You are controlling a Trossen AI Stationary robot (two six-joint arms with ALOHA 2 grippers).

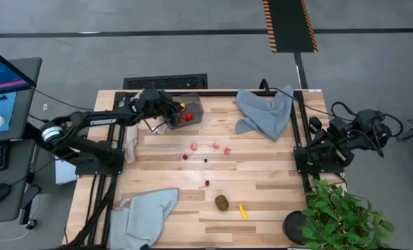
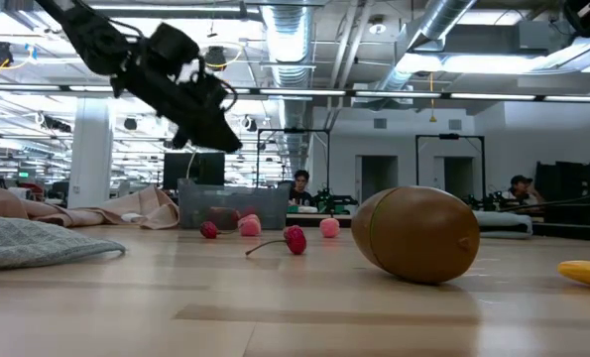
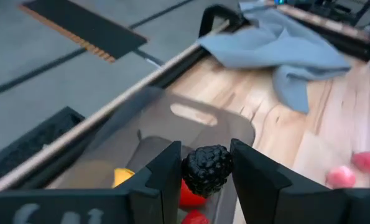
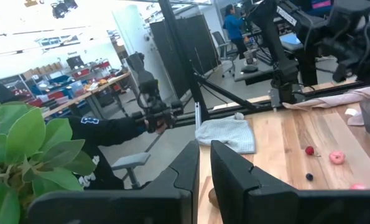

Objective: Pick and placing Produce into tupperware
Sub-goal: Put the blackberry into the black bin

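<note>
The left gripper (image 3: pixel 206 177), in the high view's upper left above the tupperware (image 1: pixel 192 109), clamps a dark berry (image 3: pixel 207 169) across its middle; the berry appears light, knobbly and non-slip, while the right gripper (image 4: pixel 204 171) idles slightly open.

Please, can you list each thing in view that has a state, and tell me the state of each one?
Left gripper: shut on dark berry, above the tupperware.
Dark berry: held between the fingers, off the table.
Tupperware: open, no lid, holds red and yellow pieces.
Right gripper: slightly open, empty, waiting at the table's right edge.
Kiwi: lying on the table.
Banana: lying on the table.
</note>
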